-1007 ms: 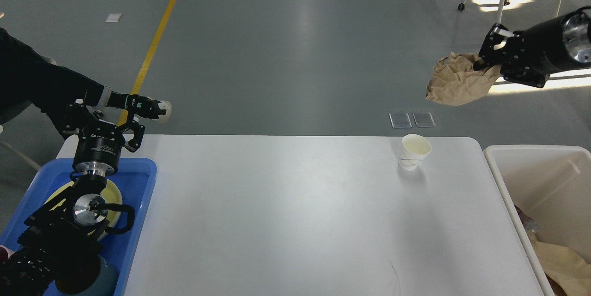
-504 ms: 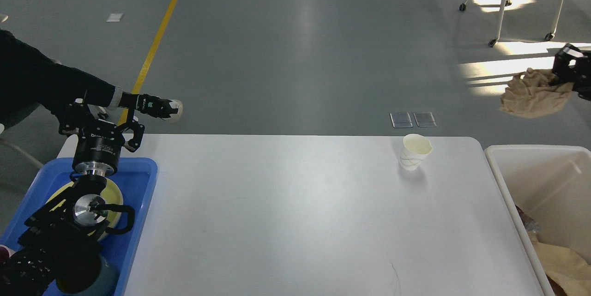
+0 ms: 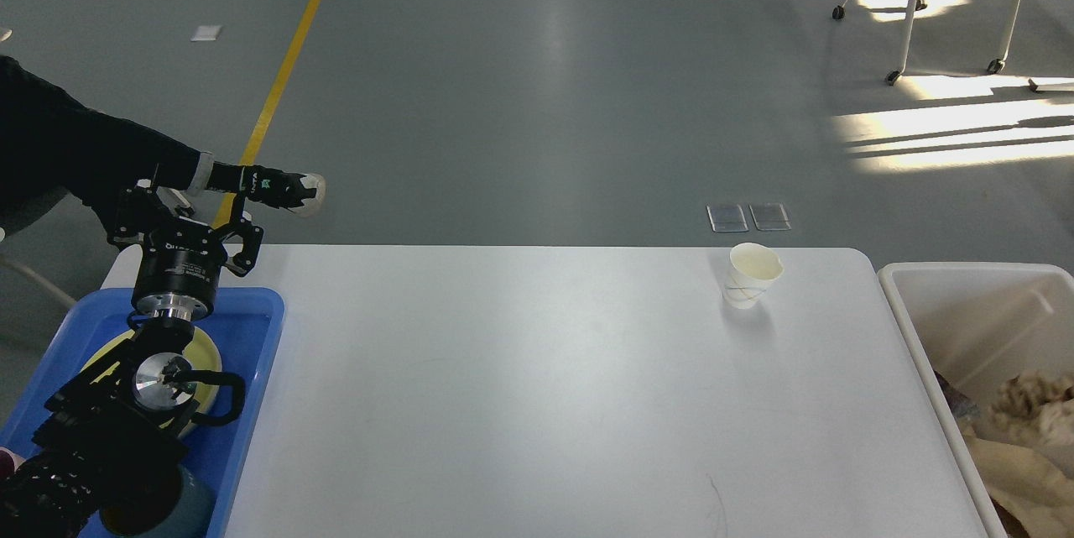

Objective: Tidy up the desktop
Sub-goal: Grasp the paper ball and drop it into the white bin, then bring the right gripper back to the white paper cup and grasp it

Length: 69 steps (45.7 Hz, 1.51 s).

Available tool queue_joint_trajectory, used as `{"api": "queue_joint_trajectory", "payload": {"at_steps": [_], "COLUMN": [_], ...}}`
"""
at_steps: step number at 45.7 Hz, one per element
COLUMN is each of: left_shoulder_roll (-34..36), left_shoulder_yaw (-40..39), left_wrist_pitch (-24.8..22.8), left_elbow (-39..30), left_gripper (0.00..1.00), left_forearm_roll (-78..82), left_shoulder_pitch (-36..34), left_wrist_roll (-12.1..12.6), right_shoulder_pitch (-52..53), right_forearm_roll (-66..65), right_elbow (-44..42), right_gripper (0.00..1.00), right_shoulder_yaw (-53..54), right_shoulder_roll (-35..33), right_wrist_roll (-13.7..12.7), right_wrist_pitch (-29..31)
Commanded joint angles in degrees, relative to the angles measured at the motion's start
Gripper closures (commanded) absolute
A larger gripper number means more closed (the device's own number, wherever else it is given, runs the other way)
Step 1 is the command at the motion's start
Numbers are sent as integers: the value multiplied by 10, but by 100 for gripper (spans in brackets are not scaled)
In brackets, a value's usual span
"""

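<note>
— Brown crumpled paper (image 3: 1036,408) lies in the cream bin (image 3: 923,328) on the right now. Before, the right arm held it up in the air. That arm is gone from the picture.

— And the left gripper (image 3: 180,219)?

— It has stayed over the far end of the blue tray (image 3: 256,404). It is dark and small, but I can tell that its fingers are wide open.

— What is hard to see?

— The arm covers most of the yellow plate (image 3: 205,349). The bin is cut off at the edge.

— Where is the desktop (image 3: 537,404)?

— In the middle, between tray and bin. Its long side runs left to right. A paper cup (image 3: 751,274) stands near its far right corner.
</note>
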Motion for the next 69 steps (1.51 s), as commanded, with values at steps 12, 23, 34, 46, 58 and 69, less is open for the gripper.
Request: {"api": "queue_joint_trajectory", "payload": {"at_steps": [12, 23, 34, 46, 58, 69], "left_shoulder_roll": [0, 0, 0, 0, 0, 0], "left_shoulder_yaw": [0, 0, 0, 0, 0, 0], "left_wrist_pitch": [0, 0, 0, 0, 0, 0], "left_elbow": [0, 0, 0, 0, 0, 0], "left_gripper": [3, 3, 3, 3, 3, 3], "left_forearm_roll": [0, 0, 0, 0, 0, 0], "left_shoulder_pitch": [0, 0, 0, 0, 0, 0], "left_wrist_roll": [0, 0, 0, 0, 0, 0], "right_shoulder_pitch": [80, 248, 429, 534, 345, 208], "right_forearm_roll": [2, 5, 6, 6, 9, 19], "right_elbow": [12, 105, 179, 223, 171, 109], "right_gripper": [0, 0, 0, 0, 0, 0], "right_shoulder_yaw": [7, -37, -139, -152, -129, -53], "right_shoulder_roll": [17, 40, 132, 214, 238, 248], "right_wrist_roll": [1, 1, 1, 1, 1, 0], "right_wrist_pitch": [12, 52, 193, 319, 138, 75]}}
